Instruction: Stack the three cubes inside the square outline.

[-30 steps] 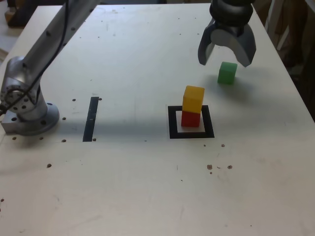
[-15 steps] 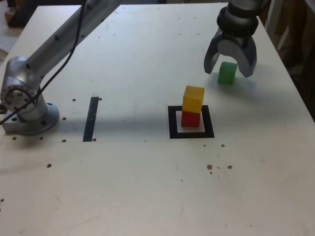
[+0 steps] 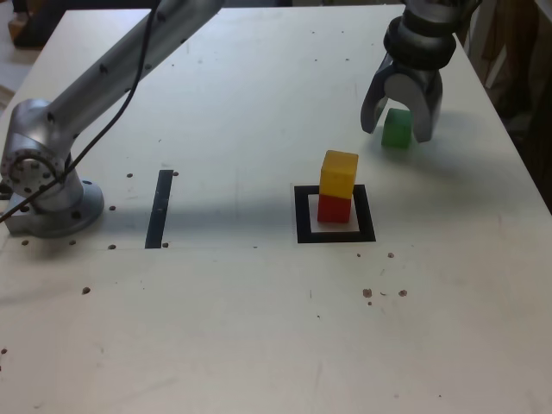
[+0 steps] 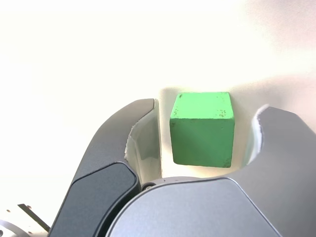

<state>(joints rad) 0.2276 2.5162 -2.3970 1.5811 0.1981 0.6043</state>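
Pale and almost white, the tabletop [image 3: 233,319] before you carries small brown specks and a narrow black strip [image 3: 159,210] toward the arm's base [image 3: 56,211] at the exterior view's left. You have three cubes on it. Green is the one nearest your claw [image 3: 397,133]: the green cube [image 4: 202,130] has flat, matte faces, its upper face bright in the wrist view and the face below that a deeper green, with little dark flecks and worn spots along the edges and corners. Your yellow cube [image 3: 339,174], more of an orange-yellow, sits on top of the red cube [image 3: 334,209], turned slightly against it, and that pair stands within the black square outline [image 3: 303,233], whose centre is pale.

As for where the green cube lies, it rests on the tabletop outside the outline, beyond the stack and toward the exterior view's right. Your claw is open around it, wider than the cube; the wrist view shows it between the two fingers [image 4: 144,143], with pale surface visible on both sides, so neither finger touches it. You are holding nothing. The arm [image 3: 129,73] reaches across from its base, along the far side of the stack.
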